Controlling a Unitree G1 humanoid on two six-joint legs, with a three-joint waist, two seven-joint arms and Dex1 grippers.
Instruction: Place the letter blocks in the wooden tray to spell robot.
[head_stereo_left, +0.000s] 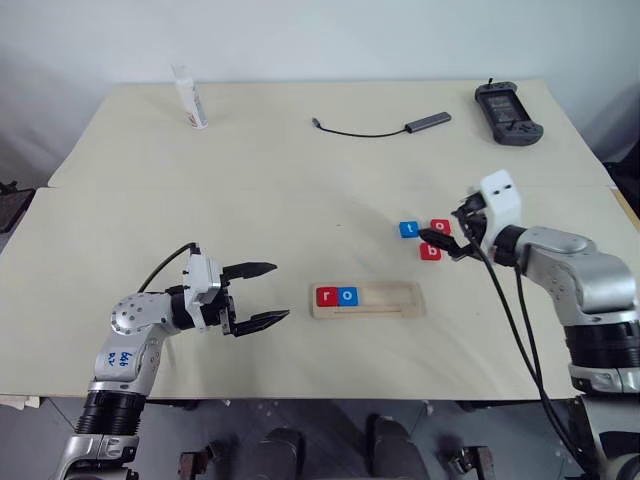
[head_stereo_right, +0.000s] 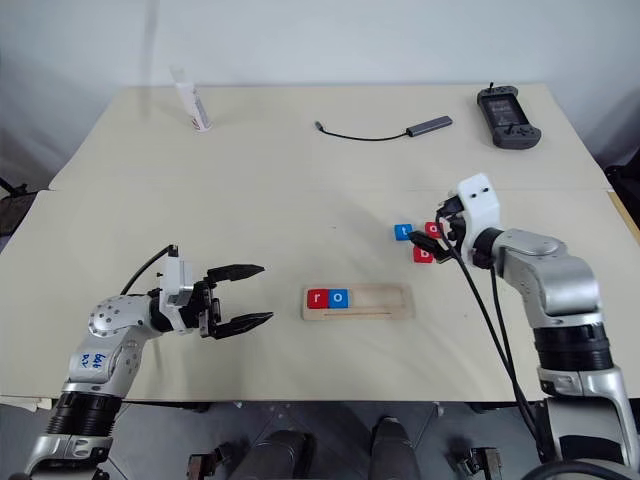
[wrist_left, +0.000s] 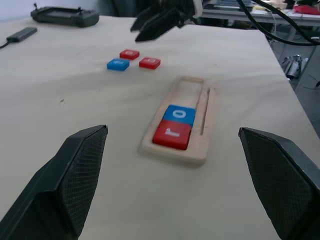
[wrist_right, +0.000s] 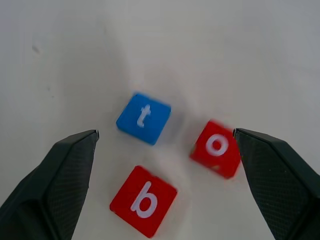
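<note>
The wooden tray (head_stereo_left: 393, 297) lies at the front middle of the table. At its left end sit a red "r" block (head_stereo_left: 326, 296) and, right of it, a blue "o" block (head_stereo_left: 347, 296). Three loose blocks lie to the tray's back right: blue "t" (wrist_right: 143, 118), red "o" (wrist_right: 216, 148) and red "b" (wrist_right: 143, 200). My right gripper (head_stereo_left: 453, 236) hovers open just right of and above these three, with nothing between its fingers. Left of the tray, my left gripper (head_stereo_left: 280, 291) stands open and empty, pointing toward the tray.
Along the far side of the table are a white tube (head_stereo_left: 190, 97) at the left, a black cable with a grey adapter (head_stereo_left: 385, 129) in the middle and a black handheld controller (head_stereo_left: 507, 102) at the right. A seam crosses the table (head_stereo_left: 250, 190).
</note>
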